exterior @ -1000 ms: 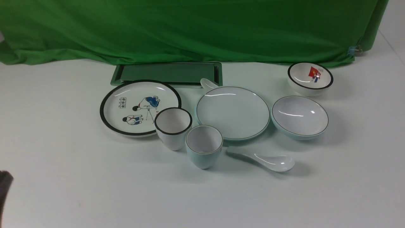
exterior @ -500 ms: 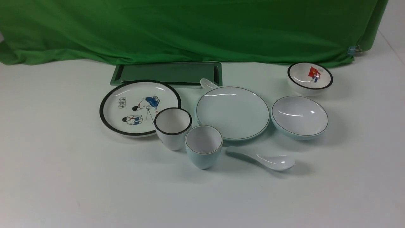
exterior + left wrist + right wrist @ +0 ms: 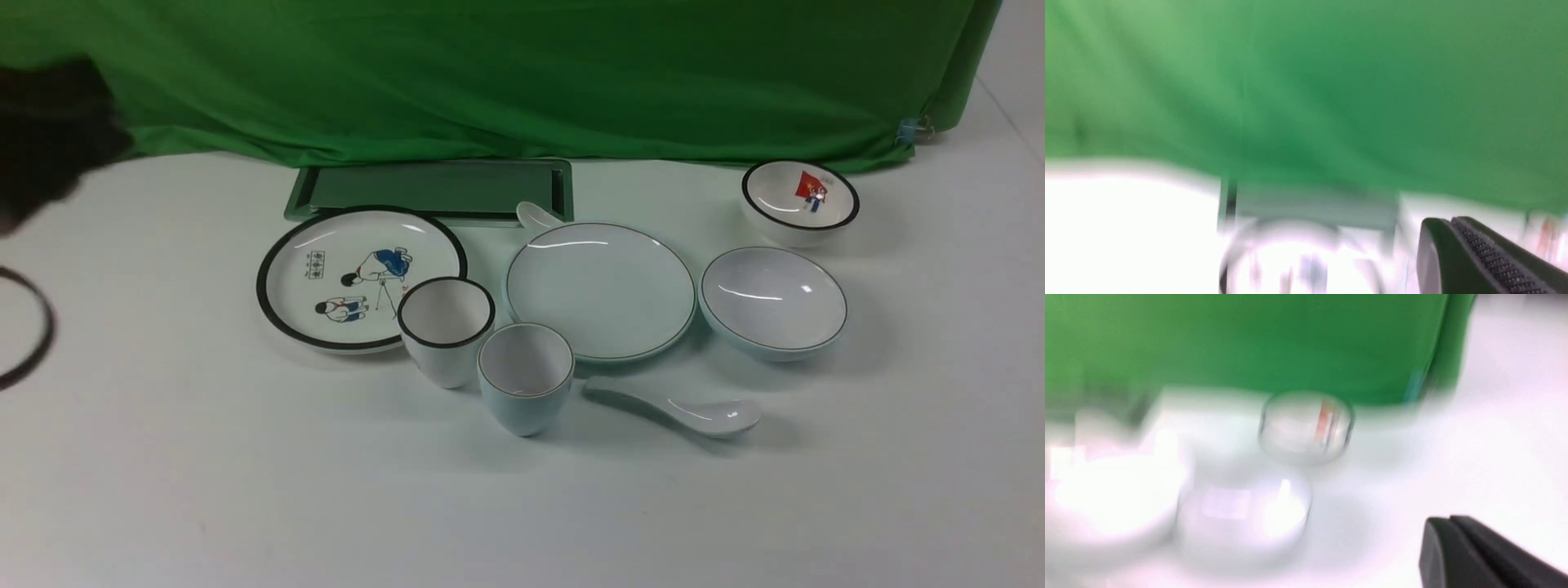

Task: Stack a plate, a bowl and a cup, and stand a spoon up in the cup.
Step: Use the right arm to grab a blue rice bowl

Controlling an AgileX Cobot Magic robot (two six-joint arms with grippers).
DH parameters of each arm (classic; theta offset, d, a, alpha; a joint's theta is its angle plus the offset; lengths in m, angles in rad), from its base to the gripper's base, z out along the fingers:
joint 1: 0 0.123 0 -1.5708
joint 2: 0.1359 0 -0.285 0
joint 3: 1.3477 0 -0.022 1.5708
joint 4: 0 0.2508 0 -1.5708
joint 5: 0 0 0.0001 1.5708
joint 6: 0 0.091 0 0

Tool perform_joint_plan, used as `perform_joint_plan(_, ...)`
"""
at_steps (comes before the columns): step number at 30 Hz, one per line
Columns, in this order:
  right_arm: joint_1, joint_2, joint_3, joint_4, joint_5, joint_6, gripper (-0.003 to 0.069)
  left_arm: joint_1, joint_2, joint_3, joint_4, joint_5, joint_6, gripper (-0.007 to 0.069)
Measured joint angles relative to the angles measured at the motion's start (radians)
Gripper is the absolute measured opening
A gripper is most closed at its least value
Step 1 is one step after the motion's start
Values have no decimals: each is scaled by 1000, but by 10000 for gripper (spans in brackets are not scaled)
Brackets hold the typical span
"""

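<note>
In the front view the pale blue-green plate [image 3: 602, 291] lies mid-table. The wide pale bowl [image 3: 773, 302] stands to its right. The small pale cup [image 3: 525, 376] stands upright in front of the plate's left edge. The white spoon [image 3: 686, 411] lies in front of the plate with its scoop to the right. My left arm [image 3: 49, 131] is a dark blur at the far left, well away from the dishes. The left gripper [image 3: 1451, 220] and right gripper [image 3: 1449, 517] each show their fingers pressed together, holding nothing. The right wrist view shows the bowl [image 3: 1245, 514] blurred.
A black-rimmed cartoon plate [image 3: 362, 278] and a black-rimmed white cup [image 3: 446, 327] stand left of the cup. A small picture bowl [image 3: 800, 200] stands at the back right. A green tray [image 3: 433, 189] lies before the green cloth [image 3: 522, 73]. A second spoon [image 3: 536, 216] peeks out behind the plate.
A dark shape at the lower left edge left the view. My left arm now shows as a blur at the upper left. Both wrist views are motion-blurred. The dishes have not moved.
</note>
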Motion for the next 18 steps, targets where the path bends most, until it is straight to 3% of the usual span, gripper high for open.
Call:
perform_joint_plan(3, 46, 111, -82, 8, 188, -35, 29, -60, 77, -55, -32, 147, 94, -29)
perform_joint_plan(5, 82, 255, -209, 8, 389, -85, 50, -133, 167, -123, -87, 290, 221, -29)
perform_joint_plan(7, 86, 336, -294, 8, 479, -95, 92, -166, 217, -158, -117, 359, 275, -29)
perform_joint_plan(8, 89, 420, -391, 8, 542, -105, 150, -197, 275, -198, -135, 403, 308, -29)
perform_joint_plan(13, 91, 654, -644, 8, 562, -113, 378, -257, 379, -280, -163, 475, 323, -18)
perform_joint_plan(18, 75, 867, -832, 31, 574, -72, 442, -275, 405, -290, -218, 544, 326, 6)
